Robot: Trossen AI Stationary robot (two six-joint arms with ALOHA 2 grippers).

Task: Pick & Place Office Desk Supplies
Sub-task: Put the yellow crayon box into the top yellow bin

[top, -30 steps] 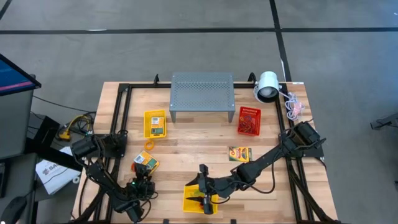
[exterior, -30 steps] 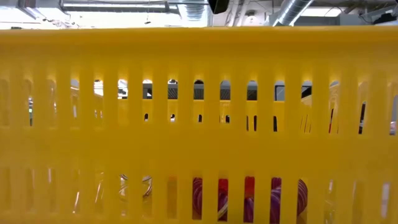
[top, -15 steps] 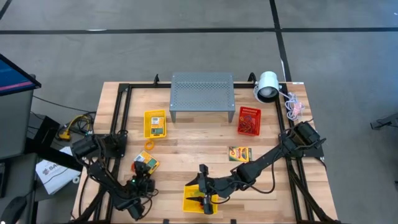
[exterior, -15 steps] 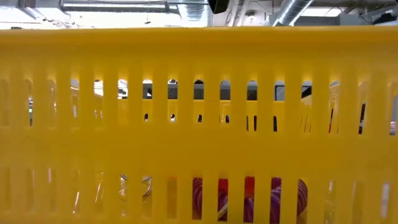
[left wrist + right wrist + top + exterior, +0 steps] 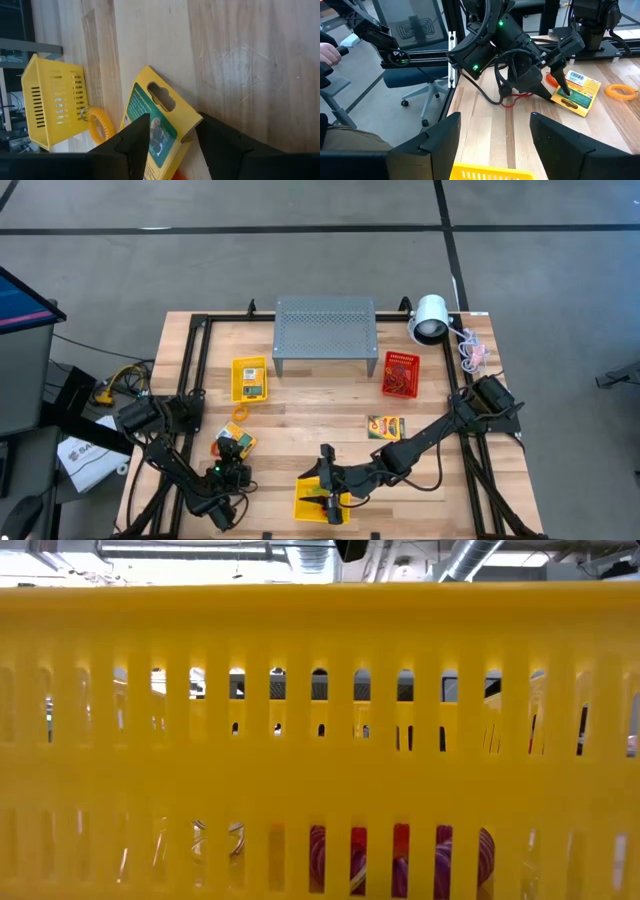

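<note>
The right gripper (image 5: 328,502) hangs open and empty over the near basket (image 5: 308,506), probably to drop or fetch supplies there. To its left, the left gripper (image 5: 170,145) has its open jaws astride a crayon box (image 5: 157,131) flat on the table (image 5: 300,415), not yet pinched. Farther off lie other boxes (image 5: 386,427) and a red basket (image 5: 399,373).
</note>
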